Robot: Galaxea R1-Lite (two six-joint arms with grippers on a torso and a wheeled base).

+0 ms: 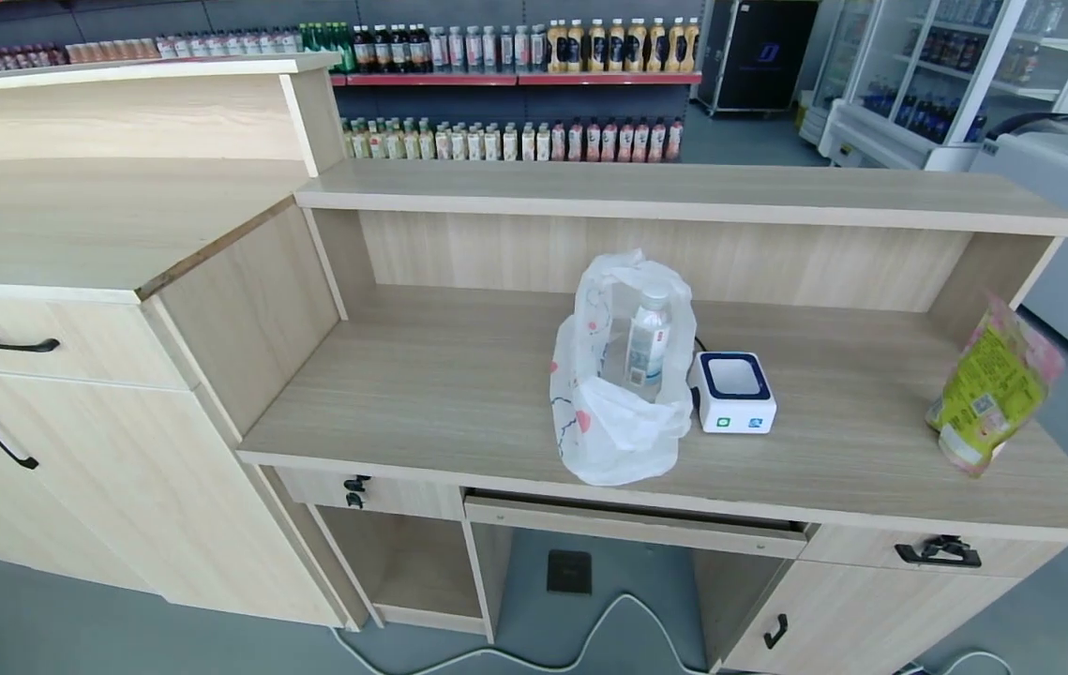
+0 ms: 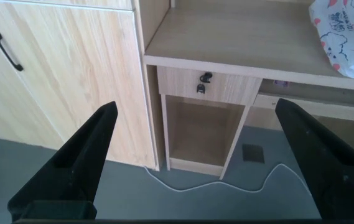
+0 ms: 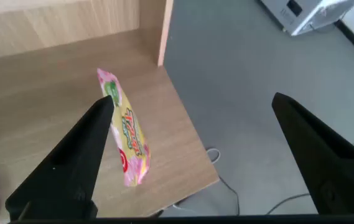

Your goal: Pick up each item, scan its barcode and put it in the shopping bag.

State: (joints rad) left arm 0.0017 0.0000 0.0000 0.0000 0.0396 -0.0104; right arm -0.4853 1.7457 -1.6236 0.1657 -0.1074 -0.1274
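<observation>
Your crinkly translucent shopping bag (image 1: 616,439) holds a clear bottle (image 1: 648,342); glossy green pouch (image 1: 993,389) stands right on pale woodgrain counter (image 1: 440,394). Left gripper (image 2: 195,104), right gripper (image 3: 192,98): jaws wide.

head: high, down over counter (image 1: 440,394) | left wrist: low, facing front, shares shopping bag (image 2: 344,37) | right wrist: above right end

My left gripper (image 2: 196,104): jaws spread wide, dark fingers (image 2: 77,168) tapering to blunt tips, gripping nothing. I read wrist as held low, pitched forward and down. My right gripper (image 3: 192,98): same wide spread, fingers (image 3: 71,162) well apart, gripping nothing. I read this wrist as higher than left, tilted moderately down. Each finger pair sits even about its wrist camera's centre. Neither gripper touches anything.
</observation>
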